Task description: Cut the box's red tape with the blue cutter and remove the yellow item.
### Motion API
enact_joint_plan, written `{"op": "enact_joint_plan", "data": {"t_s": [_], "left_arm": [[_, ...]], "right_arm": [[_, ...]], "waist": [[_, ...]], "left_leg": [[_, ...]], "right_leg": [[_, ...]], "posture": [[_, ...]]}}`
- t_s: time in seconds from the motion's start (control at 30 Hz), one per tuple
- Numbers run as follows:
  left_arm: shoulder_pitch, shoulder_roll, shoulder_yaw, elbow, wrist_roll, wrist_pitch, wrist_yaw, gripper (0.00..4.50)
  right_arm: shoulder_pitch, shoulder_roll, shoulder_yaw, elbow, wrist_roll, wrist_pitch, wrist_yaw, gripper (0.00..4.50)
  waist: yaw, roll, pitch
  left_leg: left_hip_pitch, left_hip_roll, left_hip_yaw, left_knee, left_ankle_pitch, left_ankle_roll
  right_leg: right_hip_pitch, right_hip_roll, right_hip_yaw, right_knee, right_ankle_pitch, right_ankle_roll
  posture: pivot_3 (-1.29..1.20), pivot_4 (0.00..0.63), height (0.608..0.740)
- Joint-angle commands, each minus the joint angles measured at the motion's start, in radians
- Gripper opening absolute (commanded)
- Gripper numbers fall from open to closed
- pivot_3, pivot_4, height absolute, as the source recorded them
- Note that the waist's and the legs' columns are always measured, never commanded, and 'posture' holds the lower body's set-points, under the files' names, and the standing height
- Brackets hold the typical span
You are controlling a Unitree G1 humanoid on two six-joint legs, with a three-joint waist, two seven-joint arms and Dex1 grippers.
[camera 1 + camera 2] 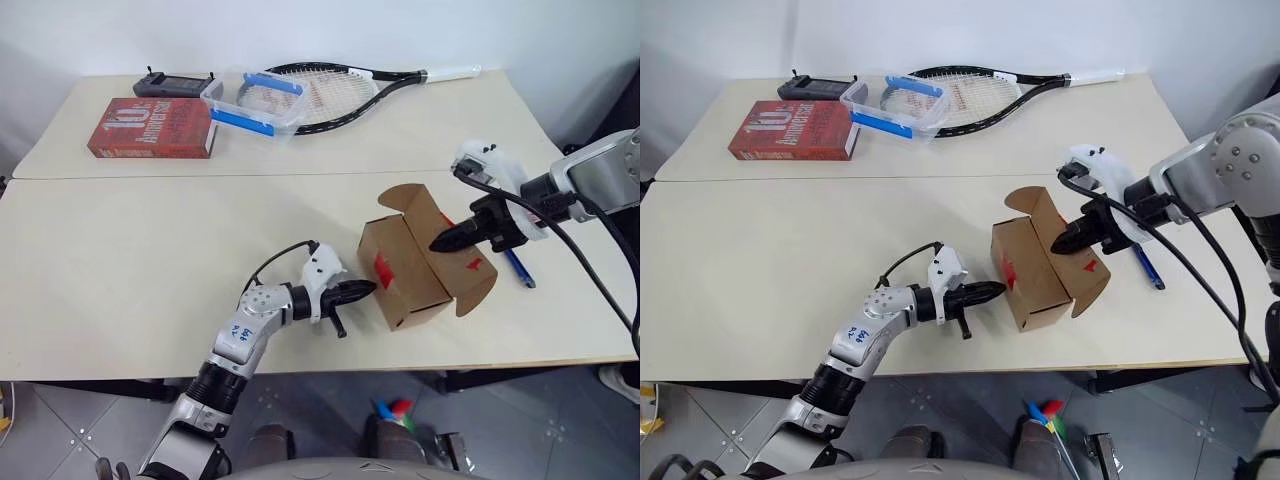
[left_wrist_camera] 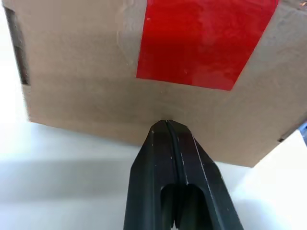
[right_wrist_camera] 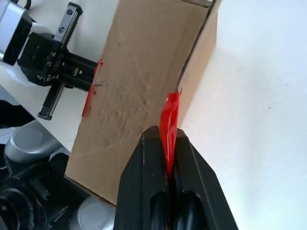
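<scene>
Brown cardboard box (image 1: 405,265), flaps open, red tape (image 1: 383,270) on side.

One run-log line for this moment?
left gripper: shut, against box | right gripper: shut on red tape | blue cutter: on table
</scene>
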Motion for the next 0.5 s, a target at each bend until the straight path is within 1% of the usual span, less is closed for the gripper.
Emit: {"op": "enact_joint_plan", "data": {"t_s": [0.03, 0.17, 0.33, 0.43, 0.5], "left_arm": [[-0.002, 0.002, 0.017, -0.038, -0.001, 0.011, 0.011, 0.00], [-0.006, 0.040, 0.025, -0.077, -0.003, 0.037, -0.006, 0.00], [-0.022, 0.103, 0.049, -0.176, -0.073, 0.125, -0.075, 0.00], [-0.059, 0.115, 0.096, -0.276, -0.198, 0.244, -0.120, 0.00], [-0.085, 0.113, 0.116, -0.313, -0.254, 0.299, -0.131, 0.00]], "right_arm": [[0.046, 0.023, -0.010, -0.057, 0.143, 0.017, -0.141, 0.04], [0.058, 0.020, -0.018, -0.052, 0.238, 0.017, -0.277, 0.04], [0.060, 0.040, -0.045, -0.051, 0.268, 0.017, -0.385, 0.04], [0.056, 0.047, -0.053, -0.056, 0.296, 0.017, -0.425, 0.04], [0.056, 0.048, -0.056, -0.058, 0.312, 0.017, -0.446, 0.04]], "waist": [[0.000, 0.000, 0.000], [-0.002, 0.000, 0.000], [-0.004, 0.000, 0.000], [-0.004, 0.000, 0.000], [-0.003, 0.000, 0.000]], "left_leg": [[0.000, 0.000, 0.000, 0.000, 0.000, 0.000], [0.000, 0.000, 0.000, 0.000, 0.000, 0.000], [0.001, 0.001, 0.000, 0.001, 0.000, 0.000], [0.001, 0.001, 0.000, 0.001, 0.000, 0.000], [0.001, 0.001, 0.000, 0.002, 0.000, 0.000]], "right_leg": [[0.000, 0.000, -0.001, 0.000, 0.000, 0.000], [0.000, 0.000, -0.001, 0.000, 0.000, 0.000], [0.000, 0.000, -0.001, 0.001, 0.000, 0.000], [0.000, 0.000, -0.001, 0.001, 0.000, 0.000], [0.001, 0.000, 0.000, 0.001, 0.000, 0.000]], "posture": [[0.00, 0.150, 0.740], [0.00, 0.150, 0.740], [0.00, 0.150, 0.740], [0.00, 0.150, 0.740], [0.00, 0.150, 0.740]]}}
